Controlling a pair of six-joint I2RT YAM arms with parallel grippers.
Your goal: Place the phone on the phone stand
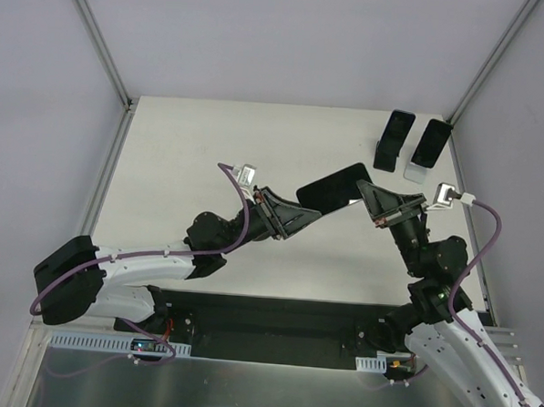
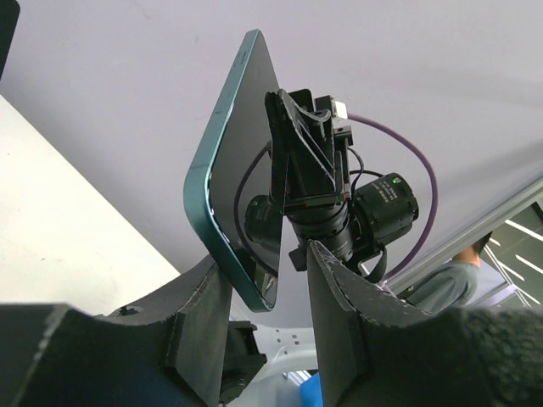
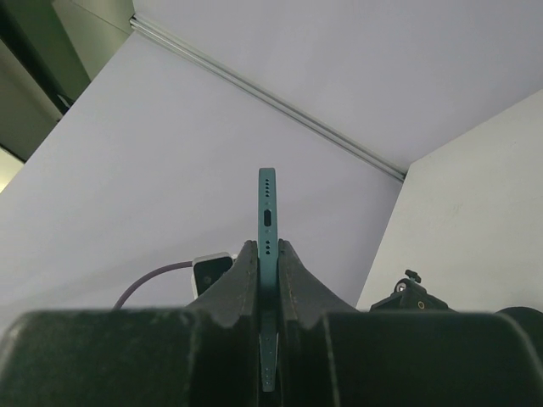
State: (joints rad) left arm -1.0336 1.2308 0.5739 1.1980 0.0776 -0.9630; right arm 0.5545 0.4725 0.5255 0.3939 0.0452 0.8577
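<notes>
A teal-edged phone (image 1: pixel 332 190) with a dark screen hangs in the air over the middle of the table. My right gripper (image 1: pixel 367 196) is shut on its right end. In the right wrist view the fingers clamp the thin teal edge (image 3: pixel 267 208) at the gripper (image 3: pixel 268 251). My left gripper (image 1: pixel 306 214) is open around the phone's left end. In the left wrist view the phone's corner (image 2: pixel 229 170) sits between the spread jaws of the gripper (image 2: pixel 265 270), with a clear gap to the right finger (image 2: pixel 339 314). Two phone stands, one black (image 1: pixel 393 141) and one white-based (image 1: pixel 427 151), stand at the back right.
Both stands have dark-screened phones resting on them. Aluminium frame posts (image 1: pixel 98 39) rise at the table's back corners. Purple cables (image 1: pixel 489 233) loop off both wrists. The right arm's camera (image 2: pixel 373 203) faces the left wrist view.
</notes>
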